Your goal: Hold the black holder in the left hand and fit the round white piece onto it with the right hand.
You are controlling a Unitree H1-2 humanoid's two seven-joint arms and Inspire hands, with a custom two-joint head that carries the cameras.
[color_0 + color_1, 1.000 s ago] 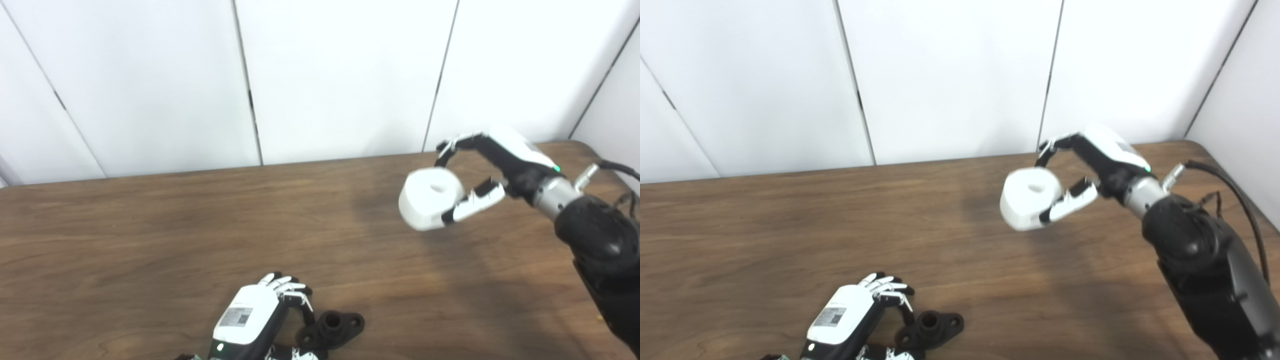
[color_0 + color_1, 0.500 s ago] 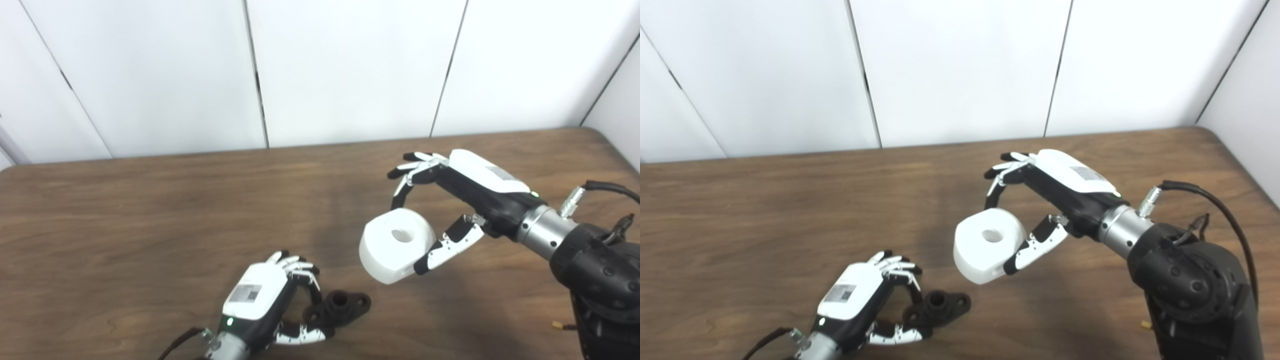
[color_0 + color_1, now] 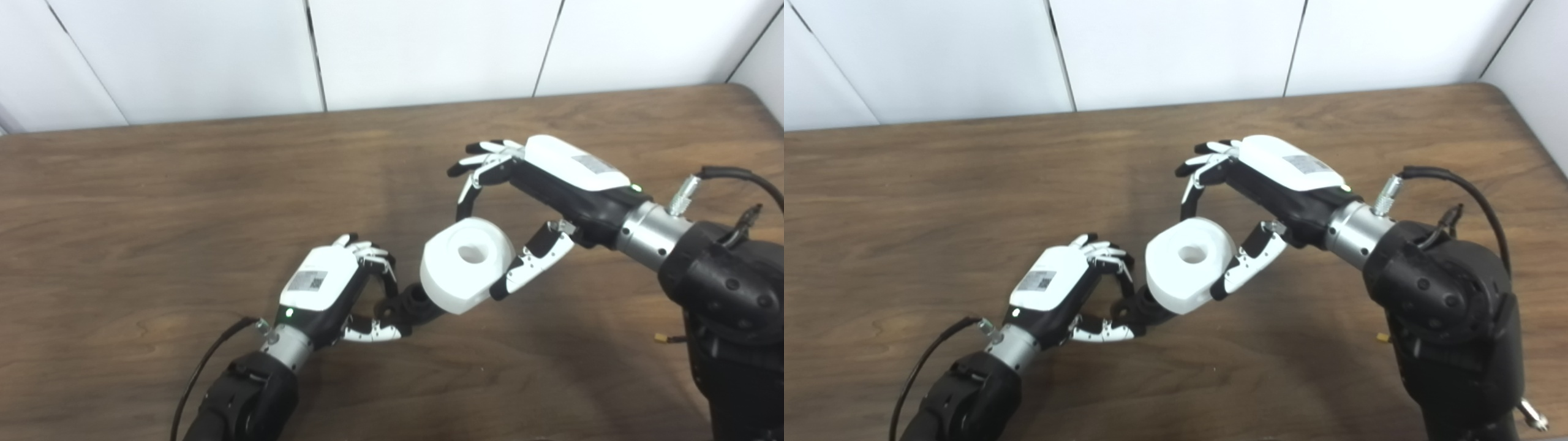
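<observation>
Count: one black holder (image 3: 409, 304), one round white piece (image 3: 467, 264), two hands, one bench (image 3: 153, 202).
Left hand (image 3: 334, 294): fingers and thumb closed around the black holder, which juts out past its fingertips toward the right hand.
Right hand (image 3: 539, 202): clamped on the round white piece, fingers (image 3: 474, 174) over the far rim, thumb (image 3: 531, 263) on the near rim.
White piece, place: below the right palm, just beyond the left fingertips, its lower edge touching or overlapping the holder's end; cannot tell if seated.
White piece, facing: flat face with the centre hole (image 3: 1190, 253) turned up toward the cameras, tilted; hole axis leans down toward the holder.
Holder, long axis: runs from the left hand toward the white piece; far end hidden behind it.
</observation>
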